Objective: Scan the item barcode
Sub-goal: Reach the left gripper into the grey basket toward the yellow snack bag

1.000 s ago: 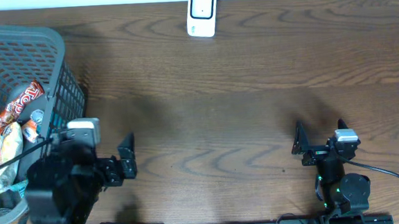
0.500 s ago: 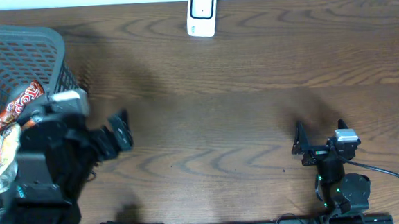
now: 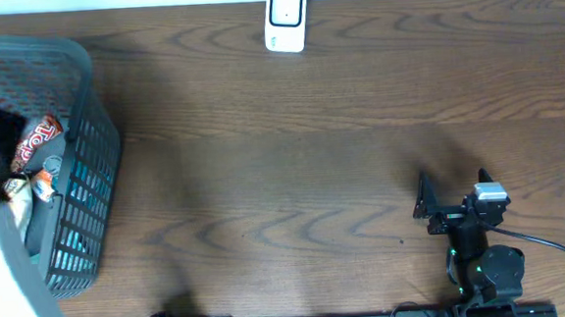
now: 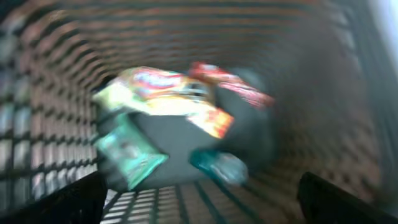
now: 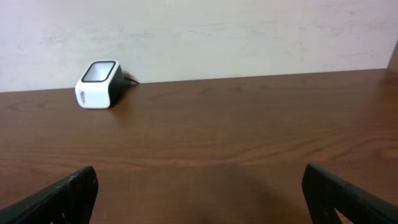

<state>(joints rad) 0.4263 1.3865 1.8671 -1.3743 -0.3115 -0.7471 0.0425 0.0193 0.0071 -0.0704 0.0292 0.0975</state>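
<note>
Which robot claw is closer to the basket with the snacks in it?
Left. The left claw is right above the basket, pointing in at the snack packets. The right claw sits far off, on the other side of the table.

My left arm (image 3: 0,279) has swung off the worktop (image 3: 313,176) and over the basket (image 3: 96,160), jaws wide above the snack packets (image 4: 165,99).

White-and-black scanner (image 5: 98,84) at the back middle on the brown wooden table (image 5: 249,130), pale wall (image 5: 217,31) behind
</note>
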